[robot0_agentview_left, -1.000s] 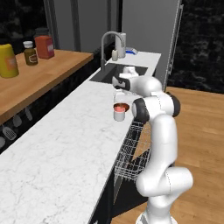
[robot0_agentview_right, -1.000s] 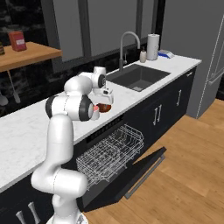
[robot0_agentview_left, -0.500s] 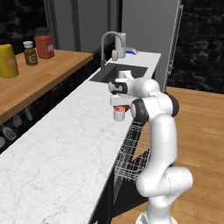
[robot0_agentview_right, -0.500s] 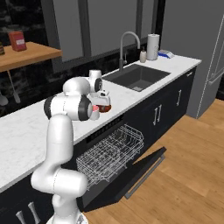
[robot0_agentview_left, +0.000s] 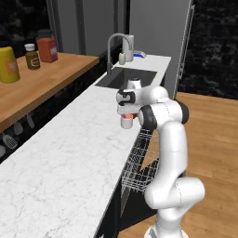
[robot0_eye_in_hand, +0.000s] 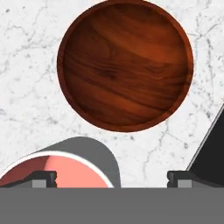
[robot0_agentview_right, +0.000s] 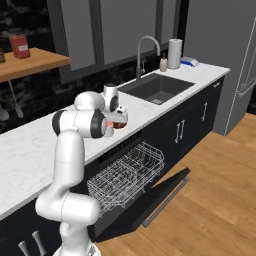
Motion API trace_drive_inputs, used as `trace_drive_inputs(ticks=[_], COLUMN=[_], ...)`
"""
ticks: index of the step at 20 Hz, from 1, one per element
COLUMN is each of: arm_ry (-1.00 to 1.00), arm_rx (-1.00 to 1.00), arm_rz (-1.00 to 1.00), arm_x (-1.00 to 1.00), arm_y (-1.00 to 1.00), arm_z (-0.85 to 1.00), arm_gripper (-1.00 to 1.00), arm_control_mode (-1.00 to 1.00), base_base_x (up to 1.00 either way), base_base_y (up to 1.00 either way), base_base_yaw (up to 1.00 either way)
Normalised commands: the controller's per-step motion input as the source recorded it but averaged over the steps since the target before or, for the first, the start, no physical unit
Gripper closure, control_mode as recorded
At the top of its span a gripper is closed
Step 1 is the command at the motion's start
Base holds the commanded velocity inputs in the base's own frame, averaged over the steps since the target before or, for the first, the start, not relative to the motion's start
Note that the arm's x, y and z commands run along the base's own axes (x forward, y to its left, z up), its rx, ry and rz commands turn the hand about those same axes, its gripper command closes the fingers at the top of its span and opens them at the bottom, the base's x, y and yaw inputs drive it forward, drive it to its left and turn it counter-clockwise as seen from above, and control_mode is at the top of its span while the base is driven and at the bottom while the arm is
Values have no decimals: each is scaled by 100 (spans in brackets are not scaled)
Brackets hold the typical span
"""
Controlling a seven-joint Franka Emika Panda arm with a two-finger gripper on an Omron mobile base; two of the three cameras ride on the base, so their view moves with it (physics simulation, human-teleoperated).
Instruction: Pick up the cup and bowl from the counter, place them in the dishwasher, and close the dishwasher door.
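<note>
The jaws are open and the cup [robot0_agentview_left: 126, 122] stands on the surface [robot0_agentview_left: 60, 158]; once held and swung fast toward the rack [robot0_agentview_right: 127, 175], it could slip.

Dishwasher door [robot0_agentview_right: 165, 192] down, rack [robot0_agentview_right: 127, 170] out.

Small pale cup with pinkish-red top [robot0_eye_in_hand: 65, 168]: lower part cut off at the hand view's bottom. Black end effector [robot0_eye_in_hand: 111, 178]: tips barely visible; grip open and empty. Black dishwasher door [robot0_agentview_right: 150, 200]: partly hidden under its silver wire rack [robot0_agentview_right: 127, 172].
</note>
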Motion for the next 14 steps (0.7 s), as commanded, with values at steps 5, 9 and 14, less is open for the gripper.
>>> trace_drive_inputs(ticks=[5,9,14], arm_ry=[4,1,4], arm_rx=[0,0,0], arm_rz=[0,0,0], arm_x=[3,0,0], arm_y=[0,0,0], arm_z=[-31,-24,-29], arm_gripper=[-100,-100,100], arm_control_mode=[-100,-100,-100], base_base_x=[0,0,0], base_base_y=[0,0,0], base_base_yaw=[0,0,0])
